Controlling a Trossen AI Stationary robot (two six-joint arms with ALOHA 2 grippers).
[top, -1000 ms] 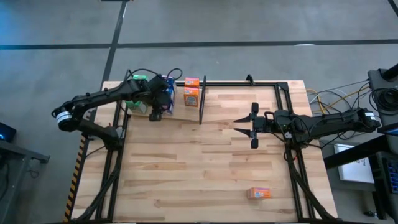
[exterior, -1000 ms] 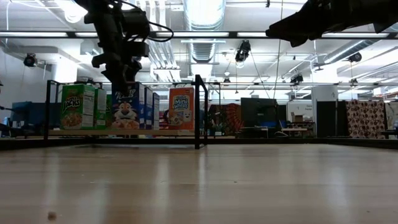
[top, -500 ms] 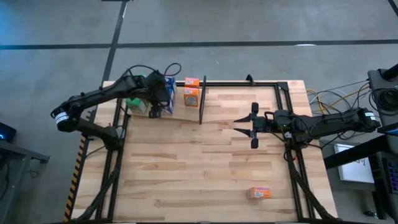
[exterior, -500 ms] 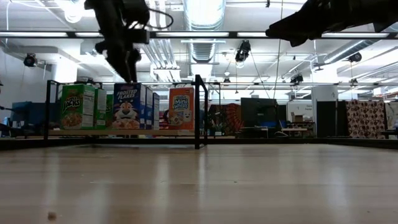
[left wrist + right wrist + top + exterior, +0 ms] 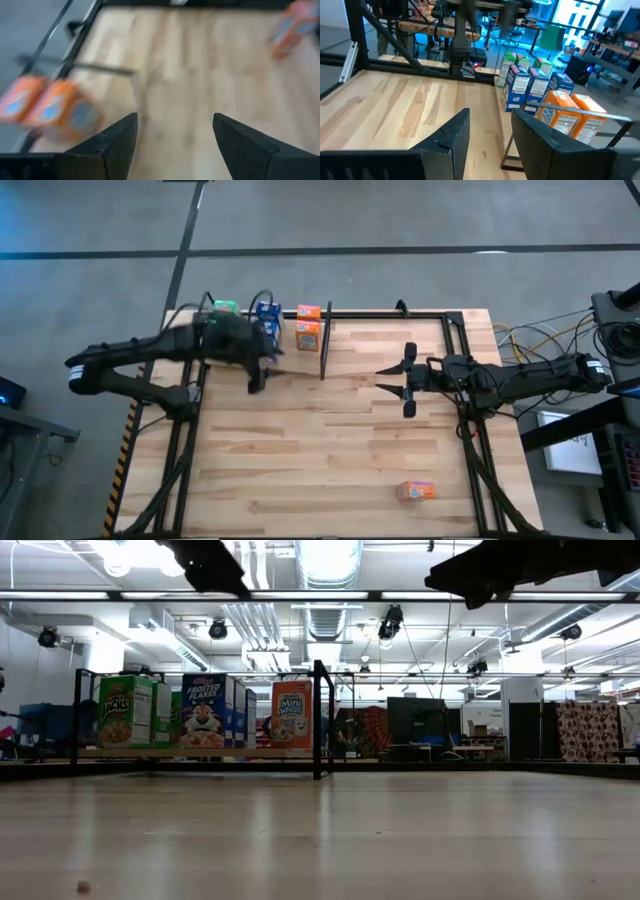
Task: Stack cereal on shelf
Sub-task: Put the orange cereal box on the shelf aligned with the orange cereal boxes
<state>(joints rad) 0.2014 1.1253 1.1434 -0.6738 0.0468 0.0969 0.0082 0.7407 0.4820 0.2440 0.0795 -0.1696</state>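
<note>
Eight cereal boxes stand on the shelf [image 5: 300, 361] at the desk's far-left corner, green [image 5: 127, 712], blue [image 5: 204, 711] and orange [image 5: 291, 714], while one orange box [image 5: 416, 490] lies flat alone near the desk's near-right corner. Left gripper [image 5: 256, 376] hangs over the shelf's near edge, fingers spread wide and empty; right gripper [image 5: 396, 381] waits above the desk right of the divider rod [image 5: 325, 341], jaws parted, nothing between them. Judgement: thin cardboard, light, stiff but crushable, glossy and slippery, so take the stray box across its narrow sides mid-body with gentle pressure.
</note>
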